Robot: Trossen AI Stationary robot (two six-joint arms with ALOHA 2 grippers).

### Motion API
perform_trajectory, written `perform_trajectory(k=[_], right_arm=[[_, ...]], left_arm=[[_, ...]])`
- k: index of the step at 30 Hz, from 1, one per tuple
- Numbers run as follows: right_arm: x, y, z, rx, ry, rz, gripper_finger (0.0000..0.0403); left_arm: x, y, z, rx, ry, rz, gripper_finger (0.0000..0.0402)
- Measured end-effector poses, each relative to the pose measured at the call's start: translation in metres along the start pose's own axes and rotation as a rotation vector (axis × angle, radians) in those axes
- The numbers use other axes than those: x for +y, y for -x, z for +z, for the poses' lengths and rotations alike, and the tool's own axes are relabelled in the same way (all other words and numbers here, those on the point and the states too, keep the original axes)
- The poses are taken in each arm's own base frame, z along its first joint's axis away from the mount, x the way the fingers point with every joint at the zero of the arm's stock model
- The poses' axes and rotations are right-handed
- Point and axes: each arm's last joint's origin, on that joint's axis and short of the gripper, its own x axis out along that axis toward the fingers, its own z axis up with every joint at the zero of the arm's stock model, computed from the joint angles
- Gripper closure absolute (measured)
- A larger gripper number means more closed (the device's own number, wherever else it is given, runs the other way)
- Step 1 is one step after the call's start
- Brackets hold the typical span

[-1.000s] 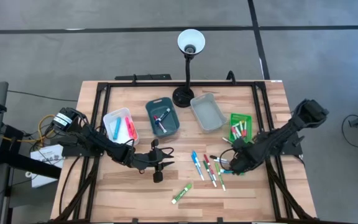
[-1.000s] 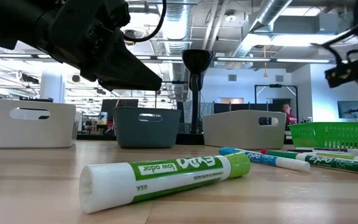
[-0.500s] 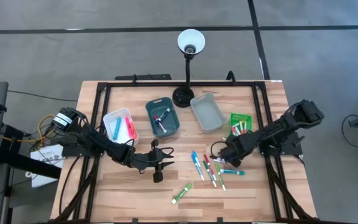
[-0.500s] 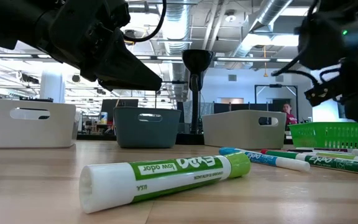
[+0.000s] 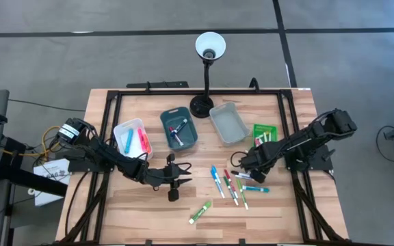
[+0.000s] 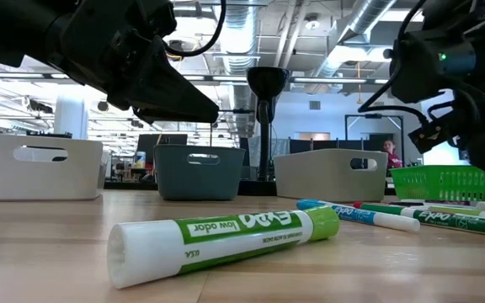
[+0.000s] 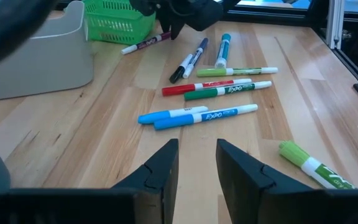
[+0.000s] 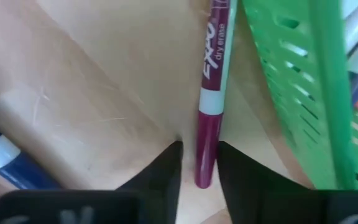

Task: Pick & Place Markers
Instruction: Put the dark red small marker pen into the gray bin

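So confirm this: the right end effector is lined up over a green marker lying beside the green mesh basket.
Wrong colour. The right end effector is lined up over a magenta dry-erase marker, not a green one. It does lie beside the green mesh plastic basket, as the right wrist view shows.

The high view looks straight down on the whole worktop [image 5: 149, 212]. The low view sits at worktop height, close to a green marker [image 6: 226, 237], facing the lamp [image 6: 266, 126]. The left wrist view looks across loose markers toward the green basket [image 7: 114, 18]; the right wrist view presses close beside that basket.
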Motion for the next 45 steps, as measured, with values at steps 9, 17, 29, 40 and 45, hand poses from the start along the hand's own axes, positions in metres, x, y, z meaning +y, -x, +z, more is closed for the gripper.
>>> perform_trajectory(k=[9, 17, 29, 40, 45], right_arm=[[0.003, 0.0, 0.0, -0.005, 0.024, 0.017, 0.0385], [0.023, 0.028, 0.009, -0.094, 0.064, 0.086, 0.0371], [0.047, 0.103, 0.028, -0.331, 0.153, 0.194, 0.036], [-0.01, 0.122, 0.086, -0.447, -0.186, 0.119, 0.0379], [-0.051, 0.112, 0.114, -0.385, -0.342, 0.125, 0.0357]], left_arm=[[0.0, 0.0, 0.0, 0.0, 0.0, 0.0, 0.0298], [0.0, 0.0, 0.0, 0.0, 0.0, 0.001, 0.0298], [0.0, 0.0, 0.0, 0.0, 0.0, 0.003, 0.0298], [0.0, 0.0, 0.0, 0.0, 0.0, 0.003, 0.0298], [0.0, 0.0, 0.0, 0.0, 0.0, 0.003, 0.0298]])
